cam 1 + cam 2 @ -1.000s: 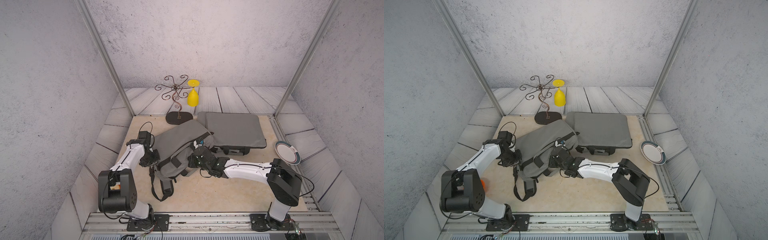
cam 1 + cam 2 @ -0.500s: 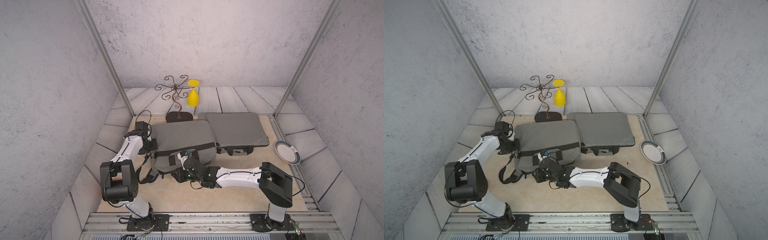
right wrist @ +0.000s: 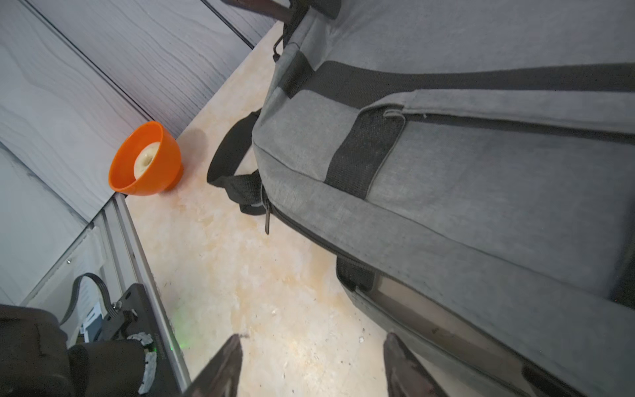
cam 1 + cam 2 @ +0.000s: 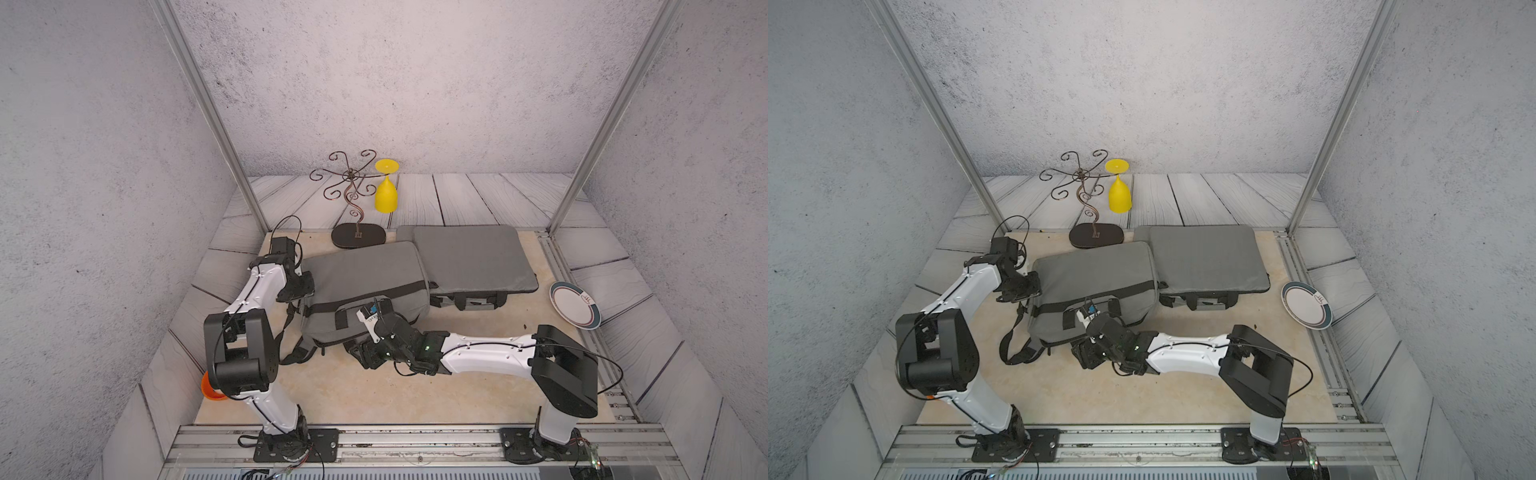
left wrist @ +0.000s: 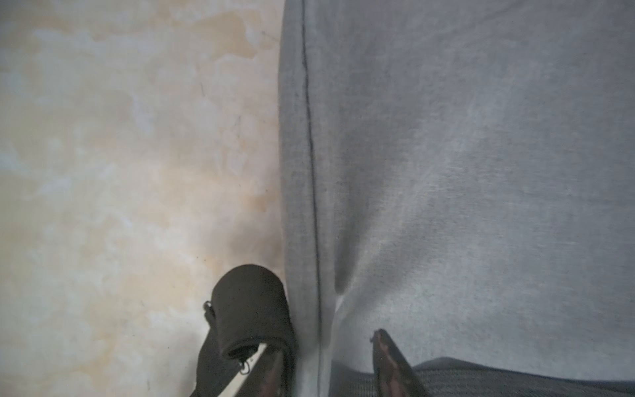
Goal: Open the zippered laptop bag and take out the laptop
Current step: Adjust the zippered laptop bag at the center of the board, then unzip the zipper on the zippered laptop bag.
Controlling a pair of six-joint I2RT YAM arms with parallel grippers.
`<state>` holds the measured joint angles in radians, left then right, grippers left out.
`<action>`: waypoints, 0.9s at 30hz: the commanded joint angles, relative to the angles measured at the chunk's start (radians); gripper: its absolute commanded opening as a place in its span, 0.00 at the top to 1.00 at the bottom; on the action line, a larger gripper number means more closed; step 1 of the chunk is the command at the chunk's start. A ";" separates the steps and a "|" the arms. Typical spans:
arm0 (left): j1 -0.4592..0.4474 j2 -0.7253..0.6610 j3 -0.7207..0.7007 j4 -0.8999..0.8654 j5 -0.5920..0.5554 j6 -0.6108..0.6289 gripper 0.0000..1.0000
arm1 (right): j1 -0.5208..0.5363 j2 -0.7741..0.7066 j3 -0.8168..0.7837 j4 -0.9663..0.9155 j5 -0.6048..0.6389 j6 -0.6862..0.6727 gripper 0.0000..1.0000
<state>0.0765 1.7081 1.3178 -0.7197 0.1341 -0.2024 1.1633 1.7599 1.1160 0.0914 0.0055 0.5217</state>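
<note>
Beige counter (image 4: 353, 399), grey walls. The laptop bag (image 4: 365, 274) looks zipped; my left gripper (image 5: 314, 302) and right gripper (image 3: 313, 337) gape empty. Next: pinch the zipper pull (image 3: 267, 220).

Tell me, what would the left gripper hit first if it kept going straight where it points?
Probably the grey laptop bag. The left gripper points at its seamed edge, jaws open on either side of it. How near it is, I cannot tell.

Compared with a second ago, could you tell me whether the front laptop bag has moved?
Yes. The front laptop bag has swung back and settled flat, its far edge now close to the stand base.
</note>
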 commanded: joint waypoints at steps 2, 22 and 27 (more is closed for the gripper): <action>0.009 -0.053 0.017 -0.038 -0.021 -0.021 0.40 | -0.010 -0.074 -0.018 -0.035 0.001 -0.111 0.33; 0.036 -0.471 -0.470 0.027 0.065 -0.408 0.30 | -0.114 -0.141 -0.068 -0.057 -0.046 -0.174 0.24; 0.081 -0.471 -0.559 0.119 0.114 -0.442 0.32 | -0.115 -0.152 -0.090 -0.049 -0.074 -0.153 0.23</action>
<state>0.1291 1.2400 0.7940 -0.6857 0.2070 -0.5907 1.0462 1.6619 1.0431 0.0559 -0.0364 0.3569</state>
